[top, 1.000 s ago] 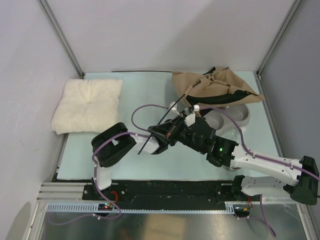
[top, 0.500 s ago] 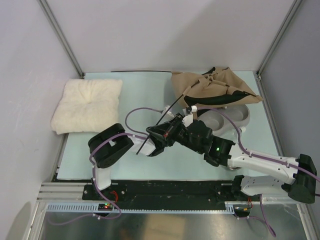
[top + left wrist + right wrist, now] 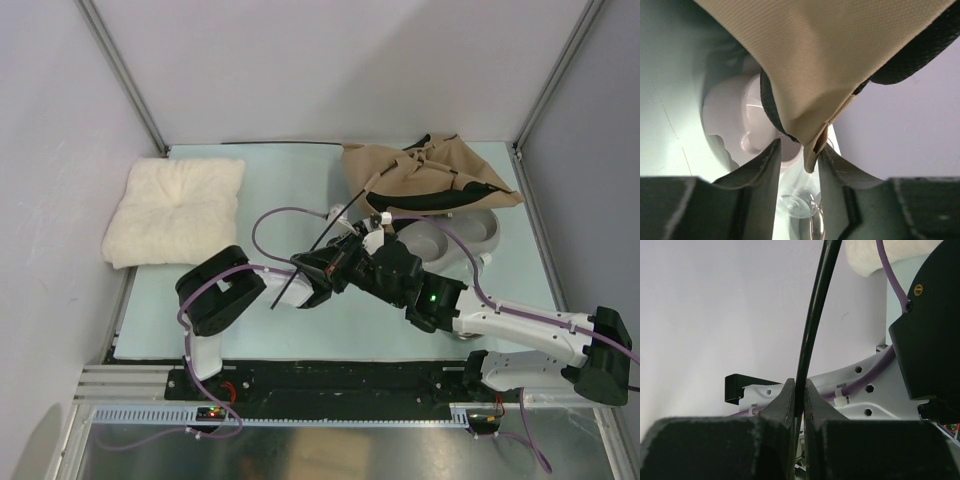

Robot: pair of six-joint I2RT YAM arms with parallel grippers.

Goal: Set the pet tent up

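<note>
The tan pet tent (image 3: 430, 172) lies collapsed at the back right, partly over a white double bowl (image 3: 462, 235). A thin dark pole (image 3: 335, 232) runs from it toward the near left. My right gripper (image 3: 312, 270) is shut on this pole (image 3: 810, 325), which stands pinched between its fingers (image 3: 785, 400). My left gripper (image 3: 380, 220) is mostly hidden under the right arm, next to the tent's near edge. In the left wrist view it (image 3: 799, 150) is open, with a black-trimmed corner of the tent fabric (image 3: 812, 150) hanging between its fingertips against the right finger.
A fluffy cream cushion (image 3: 175, 210) lies at the back left. The white bowl (image 3: 735, 117) and a clear round piece (image 3: 800, 205) sit under the left gripper. Walls and frame posts close in the back and sides. The two arms cross at mid-table.
The right arm has shifted slightly left and nearer with the pole in its grip. The tent has shifted slightly left; the cushion has not moved.
</note>
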